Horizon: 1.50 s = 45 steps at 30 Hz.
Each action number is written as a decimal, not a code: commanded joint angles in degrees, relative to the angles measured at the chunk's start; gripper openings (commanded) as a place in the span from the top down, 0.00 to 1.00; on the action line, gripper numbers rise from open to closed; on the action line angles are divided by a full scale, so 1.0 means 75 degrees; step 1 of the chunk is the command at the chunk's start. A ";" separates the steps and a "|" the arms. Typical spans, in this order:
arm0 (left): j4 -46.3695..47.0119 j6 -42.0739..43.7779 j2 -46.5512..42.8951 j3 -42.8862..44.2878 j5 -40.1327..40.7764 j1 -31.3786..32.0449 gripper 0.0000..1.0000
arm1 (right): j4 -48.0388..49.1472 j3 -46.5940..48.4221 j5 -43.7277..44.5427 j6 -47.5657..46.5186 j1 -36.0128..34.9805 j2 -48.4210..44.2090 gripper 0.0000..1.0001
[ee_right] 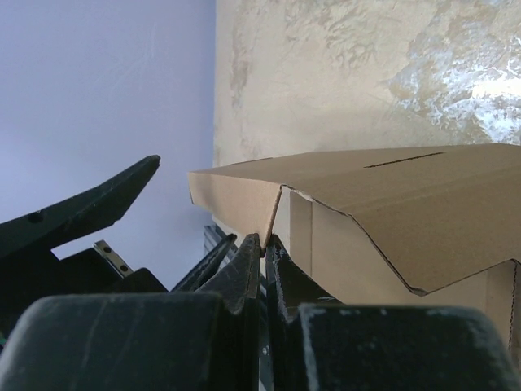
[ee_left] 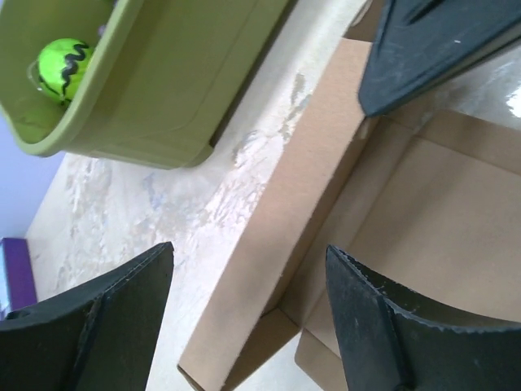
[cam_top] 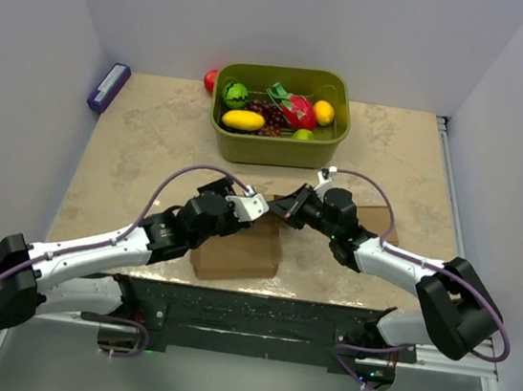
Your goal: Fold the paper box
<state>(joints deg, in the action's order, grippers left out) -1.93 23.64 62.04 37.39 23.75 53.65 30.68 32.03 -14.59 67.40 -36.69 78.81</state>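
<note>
the paper box [cam_top: 239, 253] sits by the table's [cam_top: 142, 151] near edge, at its middle. my left gripper [ee_left: 248, 252] gapes wide astride one wall; my right gripper [ee_right: 262, 243] pinches a flap's corner.

Part of the paper box [cam_top: 234, 257] hidden beneath the left gripper [cam_top: 258, 205], green bin [ee_left: 163, 98] cut off ahead of it, purple block [ee_left: 16, 273] clipped at its left.
</note>
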 commanded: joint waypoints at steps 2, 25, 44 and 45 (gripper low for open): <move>0.0329 0.0235 0.0223 0.0030 0.0466 0.0031 0.31 | 0.0012 0.0229 -0.0188 -0.0091 0.0017 -0.0112 1.00; 0.0024 0.0329 0.1137 0.0007 -0.0284 0.0031 0.57 | -0.1371 0.0709 0.0363 -0.0911 0.0005 -0.0581 1.00; -0.0234 0.0130 0.1536 0.0370 -0.0623 -0.0075 0.90 | -0.4263 0.0150 0.1604 -0.2681 -0.0182 -0.2560 0.41; -0.0269 0.0060 0.1571 0.0417 -0.0821 -0.0121 0.91 | -0.4347 0.0043 0.1768 -0.2751 -0.0217 -0.2608 0.42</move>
<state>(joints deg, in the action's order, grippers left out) 1.96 27.79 72.12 39.83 23.88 53.49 5.93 36.75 -6.44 51.51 -37.10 62.17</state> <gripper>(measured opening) 0.190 0.596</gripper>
